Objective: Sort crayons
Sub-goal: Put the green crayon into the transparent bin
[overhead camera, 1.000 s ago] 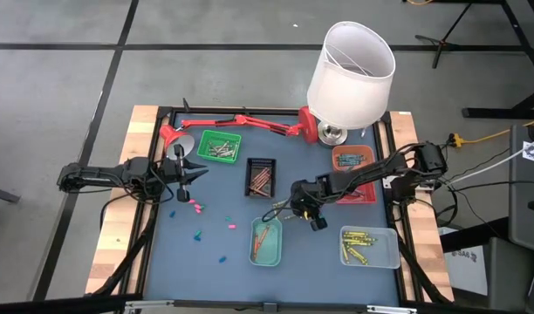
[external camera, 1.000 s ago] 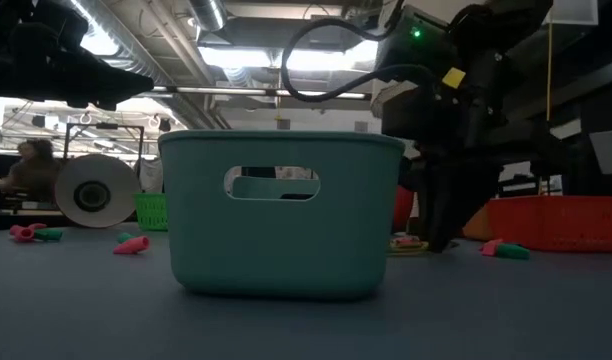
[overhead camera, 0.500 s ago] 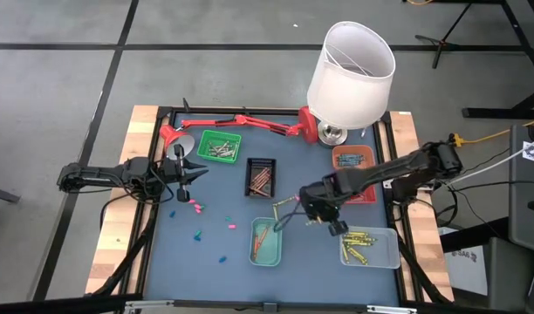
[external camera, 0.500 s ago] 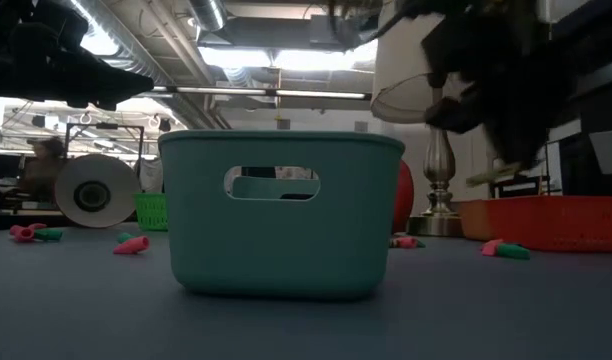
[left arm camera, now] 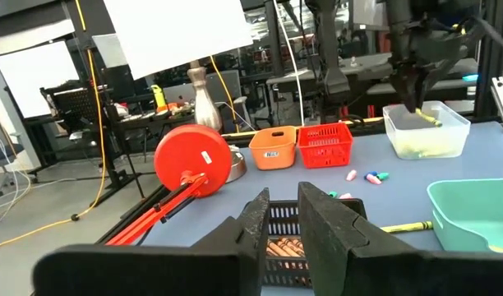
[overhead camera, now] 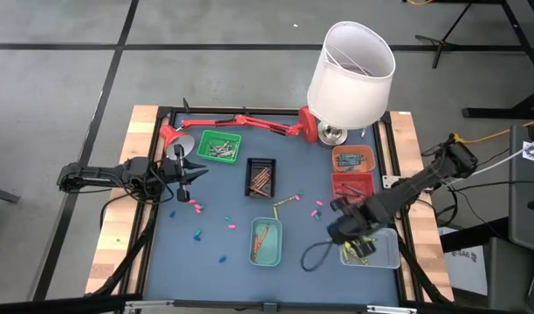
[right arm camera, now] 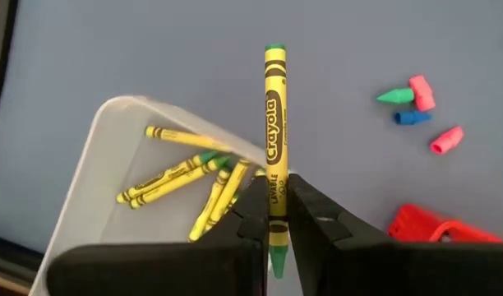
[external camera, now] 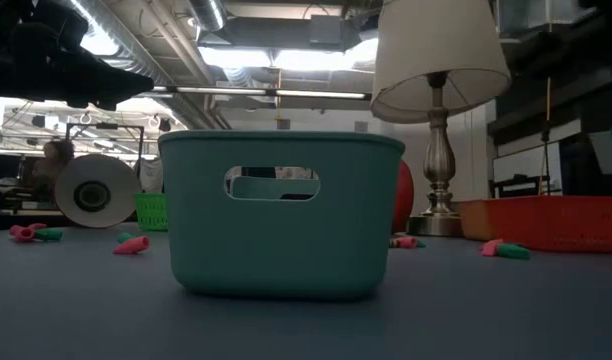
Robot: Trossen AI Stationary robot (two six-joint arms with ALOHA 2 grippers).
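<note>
Swinging off the table's middle, your right gripper (right arm camera: 272, 215) has reached the clear tray (overhead camera: 385, 249) at the near right corner, fingers pinching a yellow crayon (right arm camera: 274, 156) above its rim. You're one release from sorting it. Left gripper (left arm camera: 283, 220) waits at the left edge, fingers nearly together, holding nothing. Count: six trays; about five yellow crayons (right arm camera: 190, 173) already in the clear one; two yellow crayons (overhead camera: 285, 201) loose mid-table.
</note>
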